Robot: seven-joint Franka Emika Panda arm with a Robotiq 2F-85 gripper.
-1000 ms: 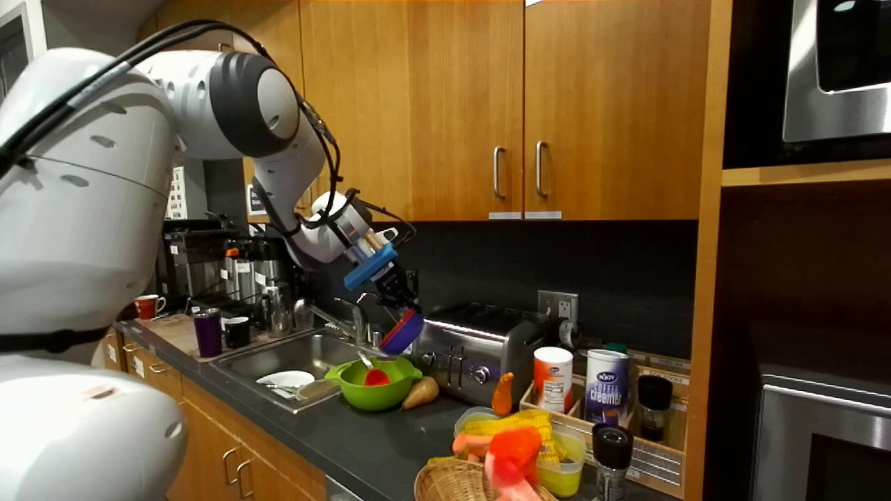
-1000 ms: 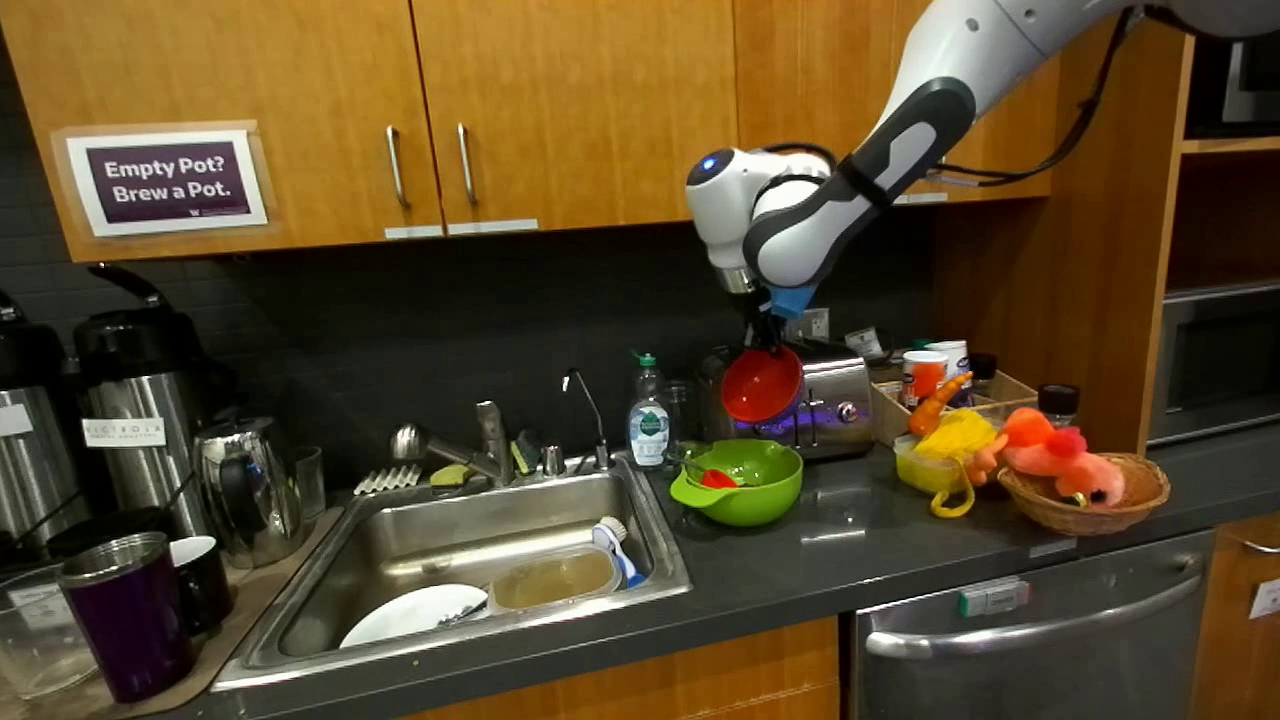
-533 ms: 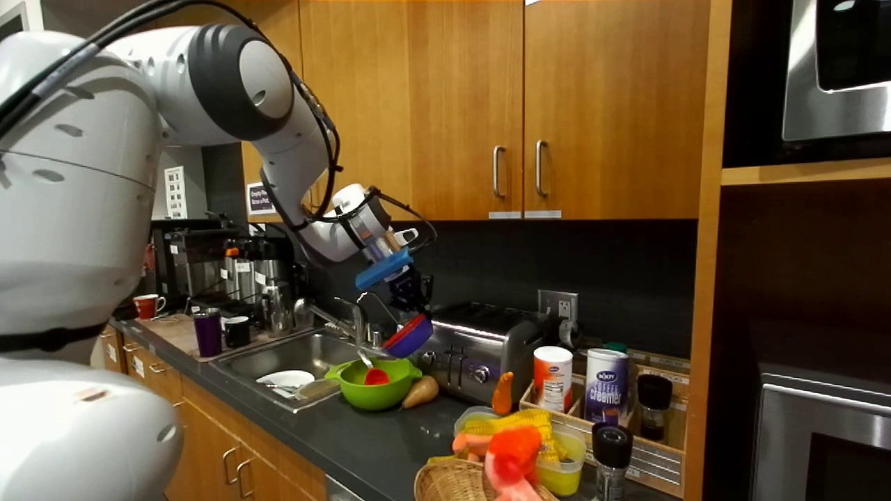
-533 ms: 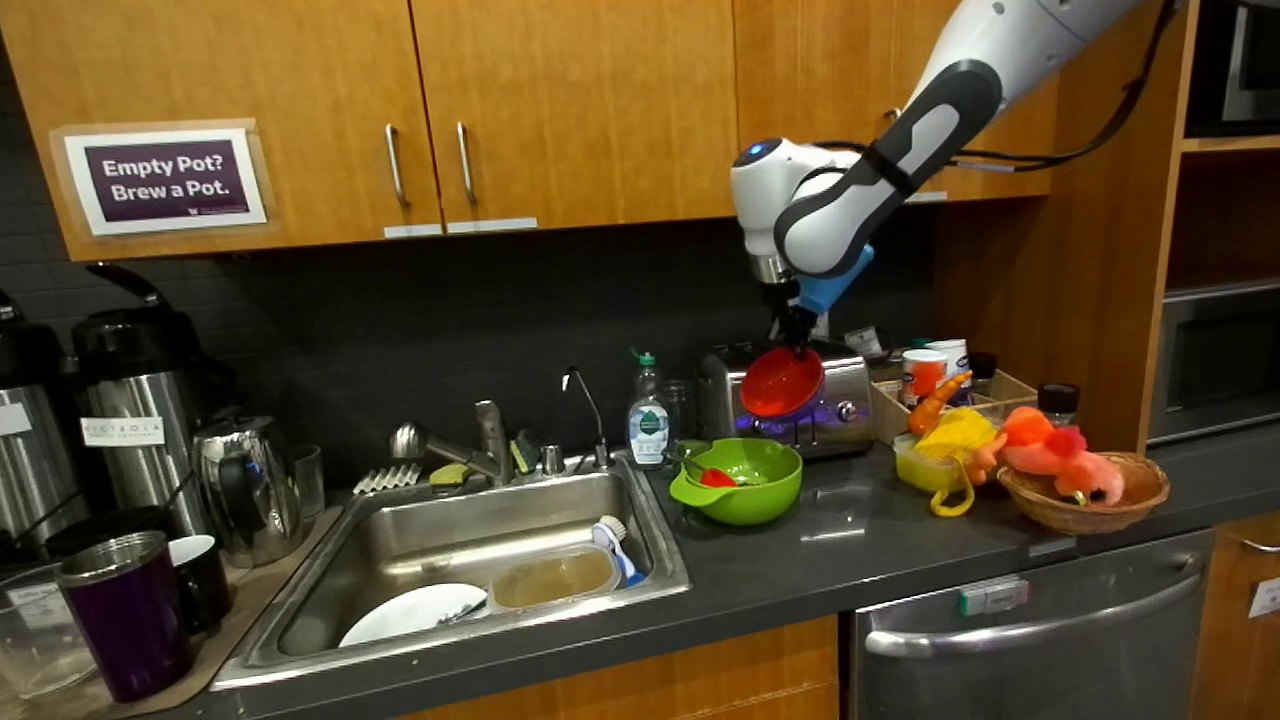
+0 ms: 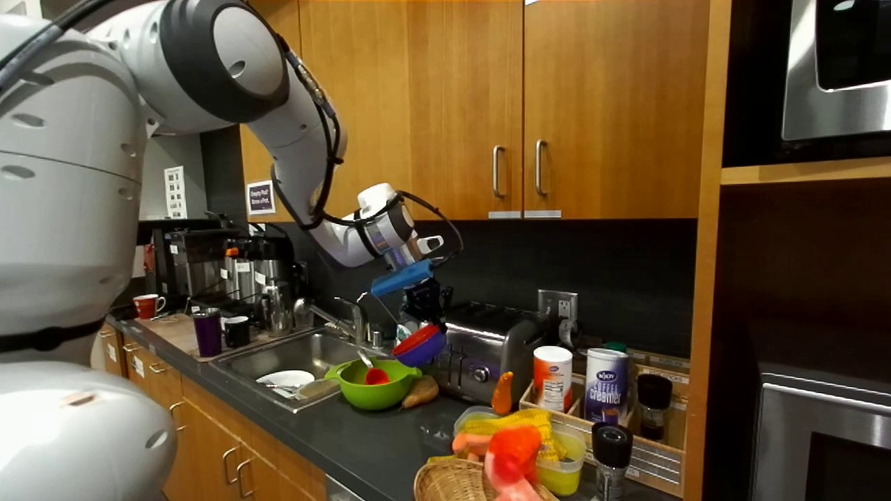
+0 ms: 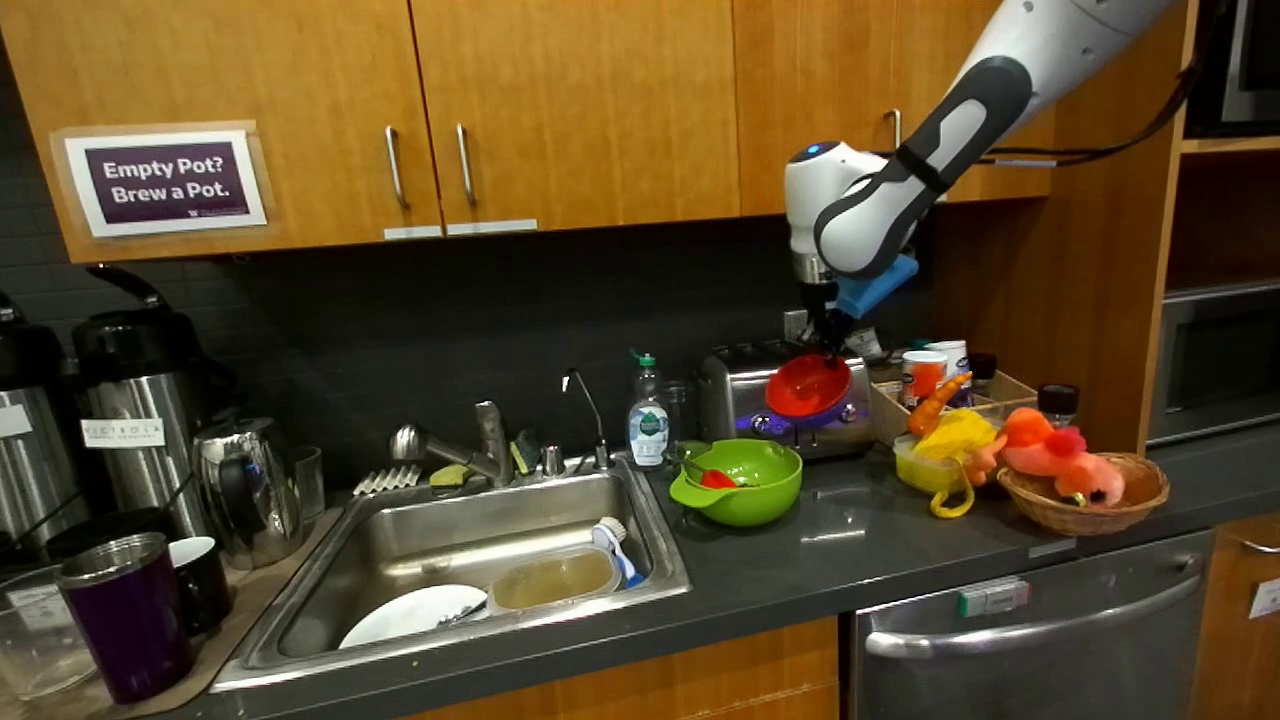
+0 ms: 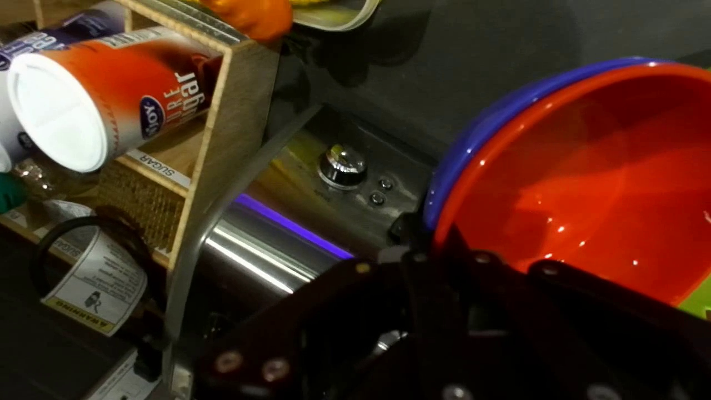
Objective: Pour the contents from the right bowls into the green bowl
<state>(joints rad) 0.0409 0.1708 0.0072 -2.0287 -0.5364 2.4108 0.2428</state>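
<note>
My gripper point(image 7: 427, 239) is shut on the near rims of two nested bowls, the red bowl point(image 7: 600, 183) inside the blue bowl point(image 7: 466, 139). The red bowl point(image 6: 808, 388) and blue bowl point(image 5: 427, 353) hang tilted above the counter in front of the toaster. The red bowl's visible inside is bare. The green bowl point(image 5: 376, 396) stands upright on the counter, beside and below the held bowls, and also shows in an exterior view point(image 6: 750, 503). A red spoon-like thing point(image 5: 376, 377) lies in it. Only slivers of the green bowl point(image 7: 697, 300) show in the wrist view.
A steel toaster point(image 6: 850, 420) stands close behind the held bowls. A brown pear-shaped thing point(image 5: 422, 392) lies by the green bowl. The sink point(image 6: 400, 540) is on its other side. A plastic tub point(image 6: 915, 470), a wicker basket point(image 6: 1060, 515) and a wooden organizer point(image 7: 244, 94) stand farther along.
My gripper has carried the two nested bowls away from the green bowl, along the toaster front and slightly lower. The bowls are less steeply tilted. The green bowl has not moved.
</note>
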